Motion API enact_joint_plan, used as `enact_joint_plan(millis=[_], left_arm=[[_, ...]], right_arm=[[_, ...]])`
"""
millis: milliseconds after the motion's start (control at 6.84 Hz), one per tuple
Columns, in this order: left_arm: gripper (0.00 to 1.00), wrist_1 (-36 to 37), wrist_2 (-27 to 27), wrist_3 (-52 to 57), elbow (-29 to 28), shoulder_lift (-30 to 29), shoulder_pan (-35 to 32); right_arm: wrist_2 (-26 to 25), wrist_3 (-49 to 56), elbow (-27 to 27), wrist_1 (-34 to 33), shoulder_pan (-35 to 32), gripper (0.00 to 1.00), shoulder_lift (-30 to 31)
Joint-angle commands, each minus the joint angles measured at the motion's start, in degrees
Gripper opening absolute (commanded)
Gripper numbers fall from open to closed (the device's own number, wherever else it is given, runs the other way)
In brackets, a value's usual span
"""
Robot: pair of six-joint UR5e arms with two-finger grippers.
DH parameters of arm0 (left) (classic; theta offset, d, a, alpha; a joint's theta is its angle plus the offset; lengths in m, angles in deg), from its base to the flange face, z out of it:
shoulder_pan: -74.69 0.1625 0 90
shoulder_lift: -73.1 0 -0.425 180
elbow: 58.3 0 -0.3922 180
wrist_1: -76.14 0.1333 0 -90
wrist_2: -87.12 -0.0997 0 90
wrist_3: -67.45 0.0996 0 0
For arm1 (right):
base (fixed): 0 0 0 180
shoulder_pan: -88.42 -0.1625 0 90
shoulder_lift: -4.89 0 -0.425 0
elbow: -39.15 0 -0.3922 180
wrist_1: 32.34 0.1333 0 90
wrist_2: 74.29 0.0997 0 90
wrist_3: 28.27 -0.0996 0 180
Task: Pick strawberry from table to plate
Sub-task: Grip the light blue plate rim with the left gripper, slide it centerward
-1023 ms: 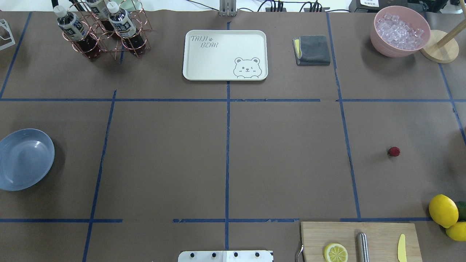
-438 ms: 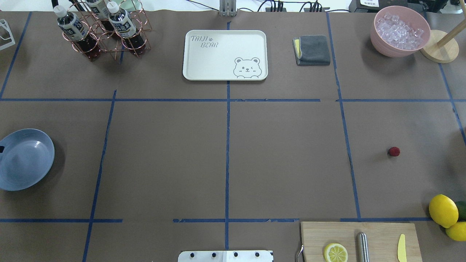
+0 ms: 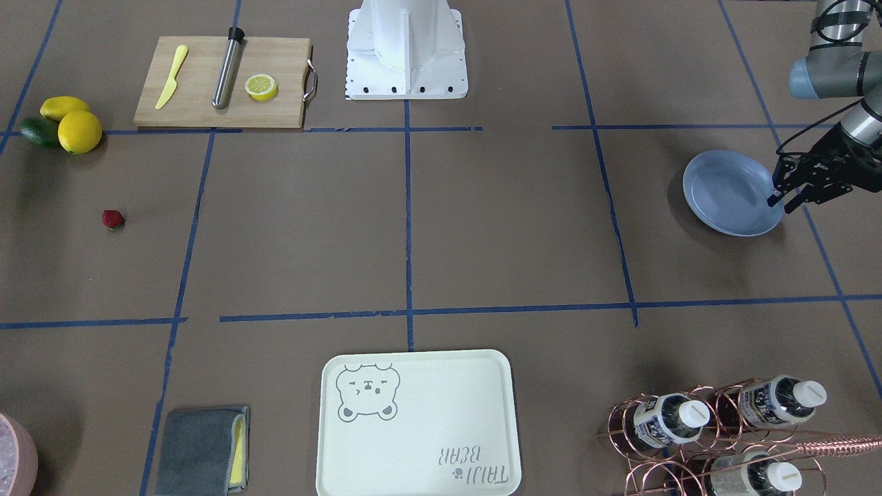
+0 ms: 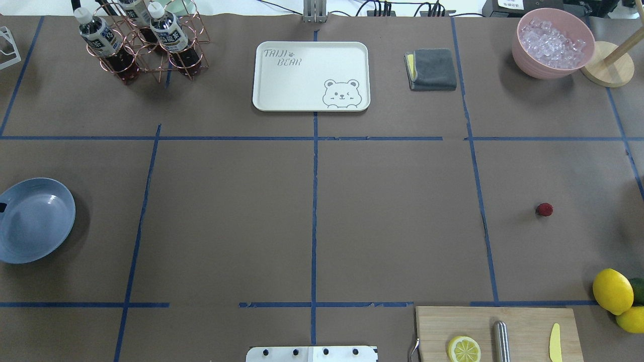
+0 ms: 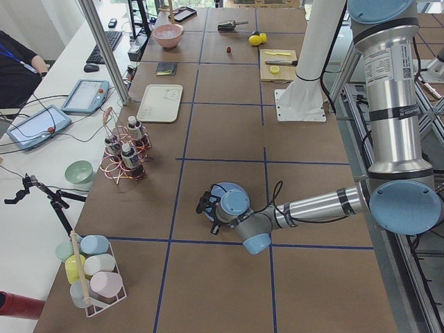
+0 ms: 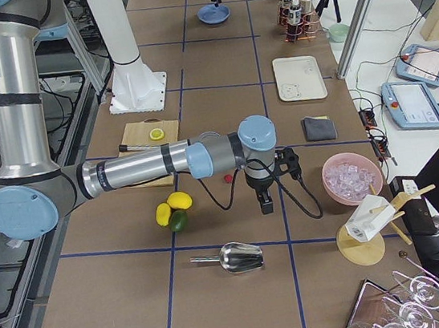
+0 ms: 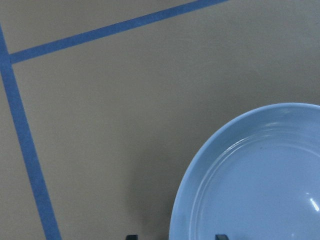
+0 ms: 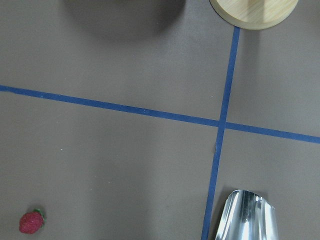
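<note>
Watching the front camera, I see my left tool hanging over the outer rim of the blue plate, fingers about half open and closing with the rim between them; the wrist camera shows the two tips either side of that rim. The strawberry lies on the brown bench at the robot's right, well apart from the plate and not far from the lemons. My right tool hangs above the bench near the berry without touching it. Only the side camera catches it, and it shows its fingers wide open
</note>
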Motion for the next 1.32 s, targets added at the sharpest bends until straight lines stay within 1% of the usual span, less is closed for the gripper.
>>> enact_joint_plan(millis=[0, 146, 292, 438, 585, 731, 877, 1023, 1169], left_arm=[[0.00, -0.3, 0.0, 0.1, 0.0, -0.1, 0.1], [0.00, -0.1, 0.5, -0.4, 2.0, -0.2, 0.1], [0.00, 3.6, 2.4, -0.8, 6.6, -1.0, 0.1], [0.00, 11.6, 4.6, -5.5, 14.1, -3.1, 0.4], [0.00, 17.6, 4.3, -10.3, 20.4, -4.6, 3.3], [0.00, 19.0, 3.4, -16.4, 22.5, -9.4, 5.8], [0.00, 19.1, 0.4, -22.4, 22.3, -15.3, 11.2], [0.00, 21.8, -4.9, -28.8, 21.3, -21.6, 18.9], [0.00, 30.7, -10.3, -33.4, 20.9, -30.2, 24.2]], right_arm=[[0.0, -0.1, 0.2, 0.0, 0.0, 1.00, 0.0], [0.0, -0.1, 0.2, 0.0, 0.0, 1.00, 0.0], [0.2, -0.2, 0.3, -0.1, 0.1, 1.00, -0.1], [0.4, -0.3, 0.3, -0.1, 0.0, 1.00, 0.0], [0.4, -0.3, 0.2, 0.0, 0.0, 1.00, 0.0], [0.3, -0.3, 0.2, 0.0, -0.1, 1.00, 0.1], [0.3, -0.3, 0.2, 0.0, -0.1, 1.00, 0.2], [0.3, -0.3, 0.2, 0.0, -0.2, 1.00, 0.4], [0.3, -0.3, 0.1, 0.0, -0.2, 1.00, 0.5]])
